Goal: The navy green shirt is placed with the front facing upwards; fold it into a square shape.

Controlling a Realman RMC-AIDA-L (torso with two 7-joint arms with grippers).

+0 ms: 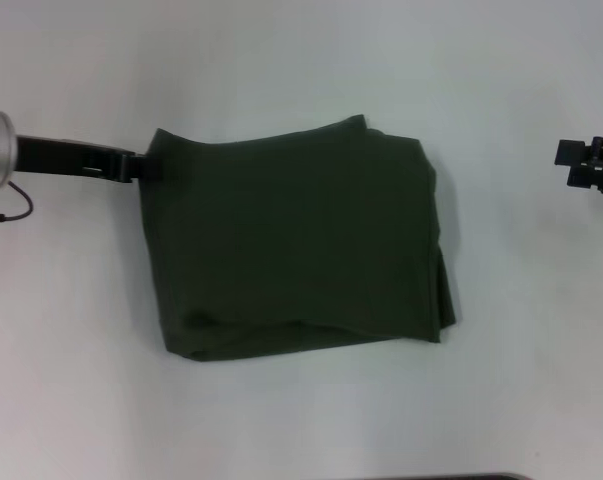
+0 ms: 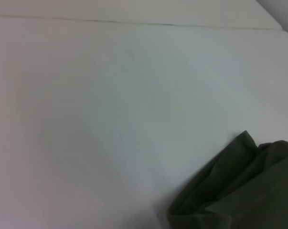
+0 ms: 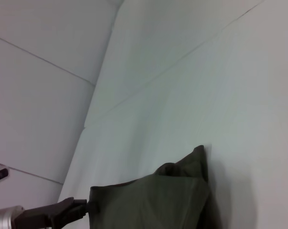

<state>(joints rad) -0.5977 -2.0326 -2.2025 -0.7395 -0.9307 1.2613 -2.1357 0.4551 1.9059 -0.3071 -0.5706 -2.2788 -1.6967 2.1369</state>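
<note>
The navy green shirt lies folded into a rough square in the middle of the white table, plain green side up, with no lettering showing. Its layered edges show along the right side and at the far right corner. My left gripper reaches in from the left and touches the shirt's far left corner; the right wrist view shows it meeting that corner. My right gripper hovers open at the right edge of the head view, well clear of the cloth. The left wrist view catches only a bunched corner of the shirt.
The white table spreads around the shirt on all sides. A thin dark cable loops below the left arm. A dark edge shows at the near side of the table.
</note>
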